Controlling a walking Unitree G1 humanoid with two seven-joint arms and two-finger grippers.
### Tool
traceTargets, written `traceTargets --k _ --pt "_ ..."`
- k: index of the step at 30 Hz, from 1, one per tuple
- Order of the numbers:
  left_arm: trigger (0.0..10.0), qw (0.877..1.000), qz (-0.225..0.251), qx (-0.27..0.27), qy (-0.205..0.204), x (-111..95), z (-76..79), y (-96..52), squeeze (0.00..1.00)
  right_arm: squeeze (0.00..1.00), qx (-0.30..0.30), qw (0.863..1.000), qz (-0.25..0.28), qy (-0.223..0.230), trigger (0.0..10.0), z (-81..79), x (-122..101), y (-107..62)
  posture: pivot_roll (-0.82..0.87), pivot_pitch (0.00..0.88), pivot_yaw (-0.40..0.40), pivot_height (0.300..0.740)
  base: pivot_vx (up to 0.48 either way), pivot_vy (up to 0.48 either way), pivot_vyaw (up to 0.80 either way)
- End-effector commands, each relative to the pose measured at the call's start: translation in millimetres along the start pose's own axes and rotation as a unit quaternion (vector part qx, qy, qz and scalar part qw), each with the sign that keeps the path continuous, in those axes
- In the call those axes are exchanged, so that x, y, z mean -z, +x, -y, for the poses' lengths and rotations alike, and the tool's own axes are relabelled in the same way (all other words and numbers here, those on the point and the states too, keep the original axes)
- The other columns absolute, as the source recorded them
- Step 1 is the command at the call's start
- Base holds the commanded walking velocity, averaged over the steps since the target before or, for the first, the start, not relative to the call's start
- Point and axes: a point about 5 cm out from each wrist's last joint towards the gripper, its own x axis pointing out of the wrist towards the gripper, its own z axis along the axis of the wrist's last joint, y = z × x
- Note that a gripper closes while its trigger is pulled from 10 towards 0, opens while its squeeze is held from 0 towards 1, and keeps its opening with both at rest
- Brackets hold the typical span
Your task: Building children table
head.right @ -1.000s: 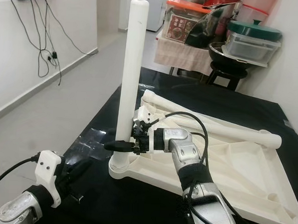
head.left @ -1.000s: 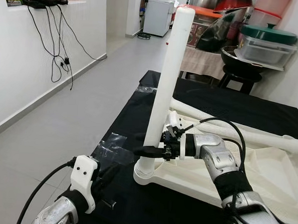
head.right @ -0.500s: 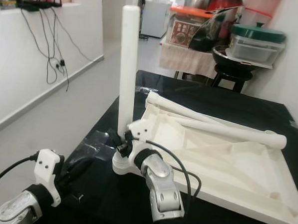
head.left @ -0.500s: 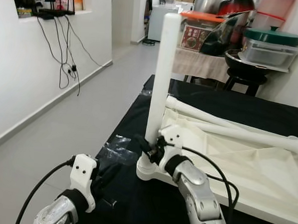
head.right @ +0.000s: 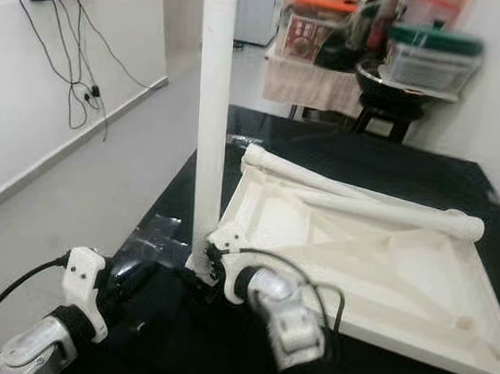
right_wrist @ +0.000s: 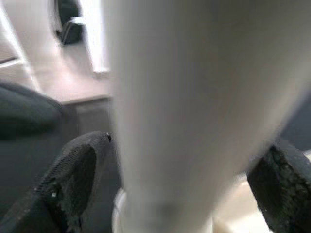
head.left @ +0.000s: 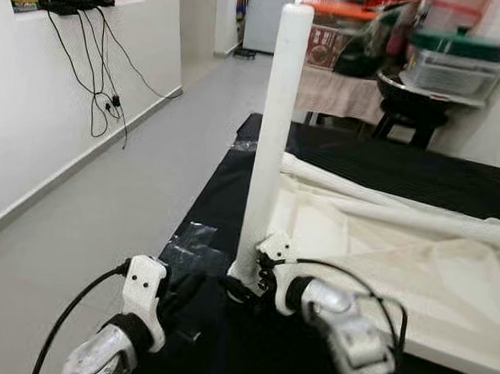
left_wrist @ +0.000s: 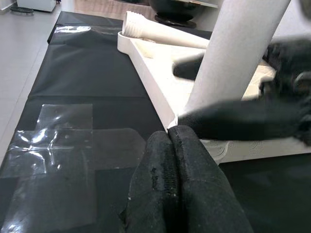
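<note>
A white table top [head.left: 421,276] lies upside down on the black-covered surface. One white table leg [head.left: 269,138] stands upright in its near left corner. My right gripper [head.left: 243,285] is at the very foot of that leg, one black finger [right_wrist: 73,179] on each side but not closed on it. Two more white legs [head.left: 375,194] lie flat across the far side of the table top. My left gripper [left_wrist: 170,138] is held above the black cover just left of the leg's foot, fingers shut together with nothing between them.
A patch of clear tape [left_wrist: 63,141] is stuck on the black cover [head.left: 216,194] near its left edge, where the grey floor [head.left: 124,189] begins. A stool with pots and a lidded box [head.left: 453,68] stands behind the table. Cables [head.left: 99,104] hang on the left wall.
My right gripper has slid down the upright leg from above its collar to its foot, the forearm swinging round to the front. The left arm has stayed put. The camera shifted slightly.
</note>
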Motion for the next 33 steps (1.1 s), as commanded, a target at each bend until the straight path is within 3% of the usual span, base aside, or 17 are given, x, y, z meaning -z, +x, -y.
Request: traceTargets --k 1,8,12,16,17,26,27,28,30,31,32,33 --pt "10.0 1.000 -0.005 0.005 -0.006 3.4 2.2 2.0 0.00 0.00 -0.071 0.997 0.027 -0.026 10.0 -0.1 -13.3 -1.3 0.10 0.000 -0.120 0.740 0.000 0.000 0.00" --pt "10.0 1.000 -0.006 0.004 -0.006 4.8 1.7 2.3 0.00 0.00 -0.171 0.983 0.038 -0.060 10.0 17.8 -37.1 -4.5 0.11 0.000 -0.124 0.740 0.000 0.000 0.00" --pt "10.0 1.000 -0.008 0.003 -0.007 6.0 1.4 1.9 0.00 0.00 -0.228 0.971 0.033 -0.055 10.0 28.7 -47.0 -2.6 0.12 0.000 -0.118 0.740 0.000 0.000 0.00" --pt "10.0 1.000 -0.008 0.003 -0.007 6.0 1.5 1.8 0.00 0.00 -0.233 0.970 0.031 -0.055 10.0 30.6 -47.8 -1.9 0.12 0.000 -0.118 0.740 0.000 0.000 0.00" --pt "10.0 1.000 -0.008 0.003 -0.007 6.0 1.5 1.7 0.00 0.00 -0.234 0.970 0.031 -0.054 0.1 32.2 -48.7 -1.1 0.12 0.000 -0.119 0.740 0.000 0.000 0.00" --pt "10.0 1.000 -0.007 0.003 -0.007 4.9 2.5 0.8 0.00 0.00 -0.239 0.969 0.041 -0.048 0.0 32.5 -45.0 -4.9 0.12 0.000 -0.115 0.740 0.000 0.000 0.00" --pt "10.0 1.000 -0.006 0.004 -0.008 3.7 3.6 -0.6 0.00 0.00 -0.176 0.983 0.048 -0.035 0.0 29.4 -33.6 -8.7 0.11 0.000 -0.116 0.740 0.000 0.000 0.00" --pt "10.0 1.000 -0.006 0.004 -0.008 3.7 3.6 -0.6 0.00 0.00 -0.176 0.983 0.048 -0.035 0.0 29.4 -33.6 -8.7 0.11 0.000 -0.116 0.740 0.000 0.000 0.00" --pt "10.0 1.000 -0.006 0.005 -0.008 2.6 4.1 -2.5 0.00 0.00 -0.083 0.995 0.048 -0.008 0.0 19.2 -18.7 -6.0 0.11 0.000 -0.122 0.740 0.000 0.000 0.00" --pt "10.0 1.000 -0.006 0.005 -0.008 2.6 4.1 -2.5 0.00 0.00 -0.083 0.995 0.048 -0.008 0.0 19.2 -18.7 -6.0 0.11 0.000 -0.122 0.740 0.000 0.000 0.00" --pt "10.0 1.000 -0.006 0.005 -0.008 2.4 4.1 -3.1 0.00 0.00 -0.011 0.999 0.048 0.015 0.0 12.2 -10.9 -0.6 0.11 0.000 -0.122 0.740 0.000 0.000 0.00" --pt "10.0 1.000 -0.006 0.005 -0.008 1.5 3.4 -4.2 0.00 0.00 0.082 0.994 0.034 0.070 0.0 -5.3 4.4 5.7 0.09 0.000 -0.116 0.740 0.000 0.000 0.00"
